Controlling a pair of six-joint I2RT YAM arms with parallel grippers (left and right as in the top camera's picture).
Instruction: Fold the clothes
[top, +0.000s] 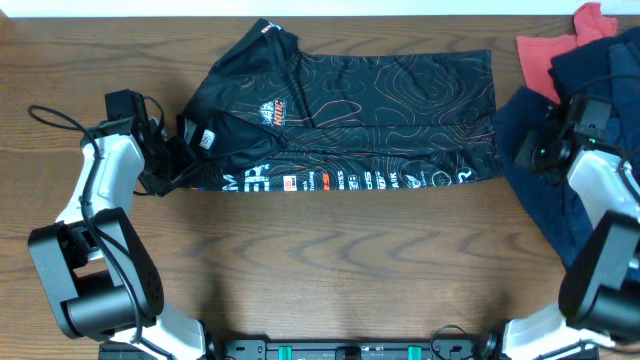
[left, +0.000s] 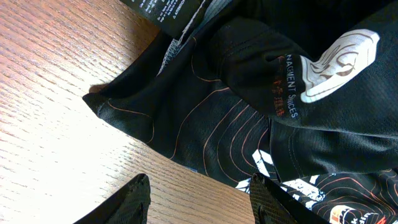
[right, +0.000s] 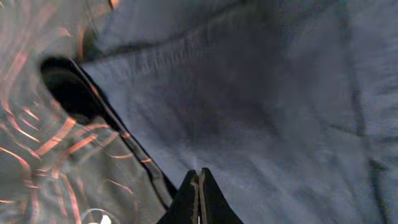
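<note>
1. My left fingers (top: 168, 160) stand apart, and nothing is between them. In the left wrist view they frame the lower edge of the picture, with a bunched corner of the black T-shirt (top: 380, 100) just above. I judge they are held open so they can close on that edge.
2. My right fingers (right: 199, 198) are pressed together and grip nothing. They hang over a navy garment (right: 267, 93), with the T-shirt's edge at the left of that view. I judge this arm is on the move rather than parked.
3. The T-shirt lies flat across the upper middle of the overhead view. Its collar end is toward the left and its hem toward the right.
4. A band of printed logos runs along the T-shirt's lower edge, and the left end is doubled over itself. It looks partly folded, and I think the left end needs another pass.
5. The navy garment is heaped at the right of the overhead view, with a red garment (top: 565, 45) at the upper right. Both seem set aside.
6. The counter (top: 330, 260) is brown wood, bare along the lower middle.
</note>
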